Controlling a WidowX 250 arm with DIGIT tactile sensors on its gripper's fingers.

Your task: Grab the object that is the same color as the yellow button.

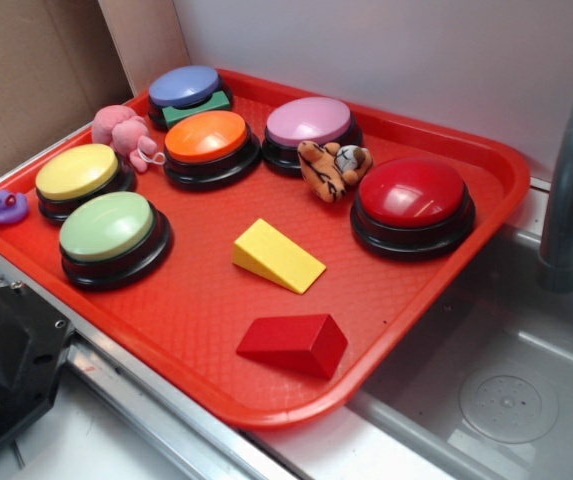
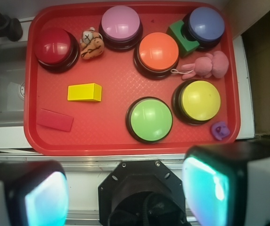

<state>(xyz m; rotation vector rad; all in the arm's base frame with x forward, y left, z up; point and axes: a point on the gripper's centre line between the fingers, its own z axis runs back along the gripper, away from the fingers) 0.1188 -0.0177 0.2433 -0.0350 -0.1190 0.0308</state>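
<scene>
Red textured plastic makes up the tray (image 1: 421,290), a rounded rectangle with a raised rim that sits beside a grey metal sink (image 1: 511,380). The gripper (image 2: 125,188) hangs high above the tray's near edge, looking straight down; its two fingers (image 2: 219,183) stand wide apart at the bottom of the wrist view, holding nothing, well clear of everything on the tray.

Six domed round buttons on black bases stand on the tray: a glossy red button (image 1: 412,192), a lilac button (image 1: 309,121), an orange button (image 1: 206,137), a blue button (image 1: 184,86), a light green button (image 1: 106,226) and the yellow button (image 1: 77,171), which sits between the green one and a pink soft toy (image 1: 121,130).

The yellow wedge (image 1: 277,256), smooth and ramp-shaped, lies in the open middle of the tray, apart from the buttons. A red wedge (image 1: 294,343) lies near it, closer to the tray's edge. A green block (image 1: 196,107) touches the blue button's base. A small striped plush tiger (image 1: 331,166) lies between the lilac and red buttons. A tiny purple duck (image 1: 8,207) rests just inside the rim beside the yellow button.
</scene>
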